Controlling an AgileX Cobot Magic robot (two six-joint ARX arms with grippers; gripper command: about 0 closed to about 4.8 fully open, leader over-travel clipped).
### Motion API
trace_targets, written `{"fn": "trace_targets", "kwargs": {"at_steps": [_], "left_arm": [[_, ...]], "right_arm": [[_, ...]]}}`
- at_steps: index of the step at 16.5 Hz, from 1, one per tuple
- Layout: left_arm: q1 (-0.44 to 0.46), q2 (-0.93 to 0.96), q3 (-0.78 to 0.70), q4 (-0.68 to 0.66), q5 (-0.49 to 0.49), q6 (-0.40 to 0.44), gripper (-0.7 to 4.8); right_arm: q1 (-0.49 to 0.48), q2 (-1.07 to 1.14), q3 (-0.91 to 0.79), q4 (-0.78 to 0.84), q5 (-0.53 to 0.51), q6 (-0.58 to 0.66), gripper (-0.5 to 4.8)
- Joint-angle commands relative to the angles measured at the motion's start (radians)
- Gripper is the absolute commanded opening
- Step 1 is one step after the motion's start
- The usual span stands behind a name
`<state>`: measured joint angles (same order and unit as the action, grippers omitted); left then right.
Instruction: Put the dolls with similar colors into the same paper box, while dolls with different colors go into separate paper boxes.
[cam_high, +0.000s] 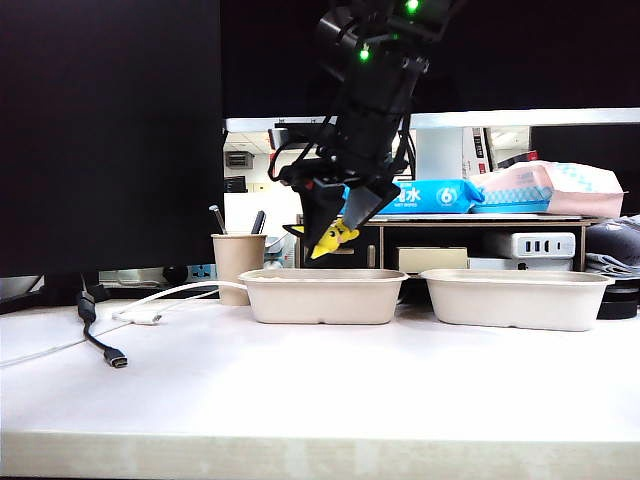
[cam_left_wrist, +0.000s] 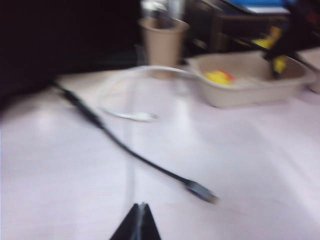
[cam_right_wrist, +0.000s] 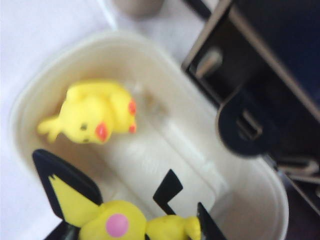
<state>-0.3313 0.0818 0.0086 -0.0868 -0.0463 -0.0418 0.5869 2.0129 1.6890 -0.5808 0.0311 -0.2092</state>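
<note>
My right gripper (cam_high: 336, 228) hangs over the left paper box (cam_high: 323, 296), shut on a yellow doll with black pointed ears (cam_high: 333, 240). In the right wrist view that doll (cam_right_wrist: 131, 223) sits between the black fingers, above the box's rim (cam_right_wrist: 60, 65). A second yellow doll (cam_right_wrist: 92, 119) with a red beak lies on its side inside this box; it also shows in the left wrist view (cam_left_wrist: 219, 76). The right paper box (cam_high: 515, 298) stands beside it, its inside hidden. My left gripper (cam_left_wrist: 142, 206) is shut and empty, low over the table, far from the boxes.
A beige cup with pens (cam_high: 238, 262) stands just left of the left box. A black cable (cam_high: 100, 340) and a white cable (cam_high: 160, 300) lie on the table's left part. A dark shelf (cam_high: 470, 240) with packets stands behind the boxes, and a monitor (cam_high: 110, 130) at the back left.
</note>
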Motion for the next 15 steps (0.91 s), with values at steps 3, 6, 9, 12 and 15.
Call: {"fn": "trace_targets", "kwargs": {"at_steps": [3,6,9,12,15], "left_arm": [[0.029,-0.031,0.001,0.013,0.002,0.001,-0.05],[0.029,-0.031,0.001,0.013,0.002,0.001,-0.05],[0.029,-0.031,0.001,0.013,0.002,0.001,-0.05],[0.029,-0.031,0.001,0.013,0.002,0.001,-0.05],[0.029,-0.031,0.001,0.013,0.002,0.001,-0.05]], "right_arm": [[0.0,0.026,0.011,0.035,0.087,0.003,1.44],[0.0,0.026,0.011,0.062,0.109,0.004,1.48],[0.0,0.028,0.011,0.089,0.13,0.05,1.55],[0.0,0.028,0.01,0.08,0.137,0.05,2.01],[0.0,0.028,0.01,0.077,0.159,0.053,2.89]]}}
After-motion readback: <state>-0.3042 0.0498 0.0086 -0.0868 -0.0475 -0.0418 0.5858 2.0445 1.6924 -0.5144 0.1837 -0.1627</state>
